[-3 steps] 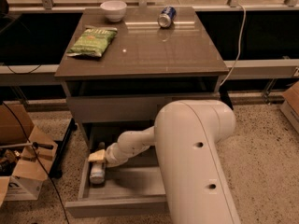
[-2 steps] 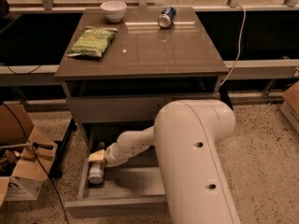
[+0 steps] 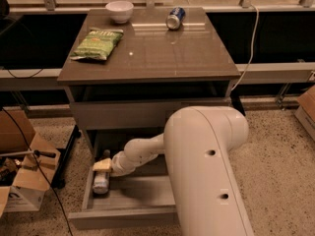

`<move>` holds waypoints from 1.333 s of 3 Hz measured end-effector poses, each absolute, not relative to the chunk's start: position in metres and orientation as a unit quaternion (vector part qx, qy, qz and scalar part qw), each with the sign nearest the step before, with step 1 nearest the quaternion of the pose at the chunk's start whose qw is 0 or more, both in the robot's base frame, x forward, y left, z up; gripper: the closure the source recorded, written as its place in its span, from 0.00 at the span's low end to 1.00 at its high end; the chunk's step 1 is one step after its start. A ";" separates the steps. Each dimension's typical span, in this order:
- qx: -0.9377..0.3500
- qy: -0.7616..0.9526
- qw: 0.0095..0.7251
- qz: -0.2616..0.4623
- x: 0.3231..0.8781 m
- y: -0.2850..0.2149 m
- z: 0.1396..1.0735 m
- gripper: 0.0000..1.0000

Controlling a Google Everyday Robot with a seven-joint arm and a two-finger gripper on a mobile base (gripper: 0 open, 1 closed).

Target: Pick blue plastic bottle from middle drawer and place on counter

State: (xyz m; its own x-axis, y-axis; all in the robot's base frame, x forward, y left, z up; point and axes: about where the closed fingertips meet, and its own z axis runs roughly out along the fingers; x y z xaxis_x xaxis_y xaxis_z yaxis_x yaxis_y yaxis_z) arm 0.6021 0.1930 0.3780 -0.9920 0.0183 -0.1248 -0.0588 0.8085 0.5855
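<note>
Lower left of frame: blue plastic bottle (image 3: 100,183) lies along the left wall of the open middle drawer (image 3: 129,215), gripper (image 3: 103,165) just over its far end, grip state cannot tell; probably light, thin-walled, slick, so take it mid-body, gently.

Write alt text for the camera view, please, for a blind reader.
The white robot arm reaches into the open grey middle drawer, its gripper at the small clear plastic bottle by the left wall. The glossy grey-brown counter above holds a green snack bag, white bowl and blue can.
</note>
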 end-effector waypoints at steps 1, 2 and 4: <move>-0.011 0.949 0.062 0.309 0.602 0.193 0.378 1.00; -0.011 0.949 0.062 0.309 0.602 0.191 0.378 1.00; -0.011 0.949 0.062 0.309 0.602 0.191 0.378 0.59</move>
State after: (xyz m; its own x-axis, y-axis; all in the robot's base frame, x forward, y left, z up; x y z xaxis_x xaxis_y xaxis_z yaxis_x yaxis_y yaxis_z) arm 0.6017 0.1912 0.3780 -0.9920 0.0183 -0.1248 -0.0587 0.8085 0.5855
